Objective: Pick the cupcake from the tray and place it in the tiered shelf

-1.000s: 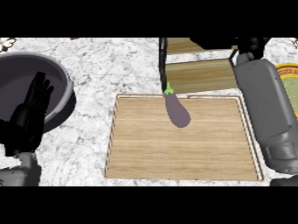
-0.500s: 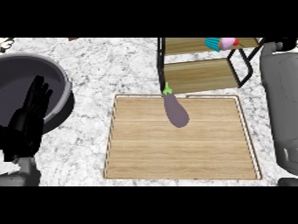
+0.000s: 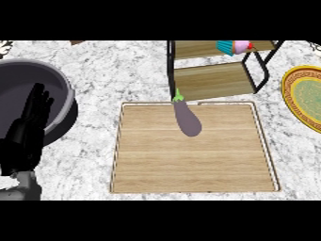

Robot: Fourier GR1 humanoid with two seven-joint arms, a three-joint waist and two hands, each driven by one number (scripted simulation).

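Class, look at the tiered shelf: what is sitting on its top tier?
The cupcake rests on the top tier of the tiered shelf, near its right end. The view's upper edge cuts off its top and the tier's far part.

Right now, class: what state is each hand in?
Left hand: open, fingers straight, holding nothing, resting at the view's left.
Right hand: not in view.

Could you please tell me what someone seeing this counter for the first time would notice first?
Probably the purple eggplant lying across the far edge of the light wooden tray in the middle of the counter. Behind it, the pink-frosted cupcake in a teal wrapper sits on the upper level of the black-framed wooden tiered shelf. At the left, the black left hand rests open, fingers up, over the big grey pot.
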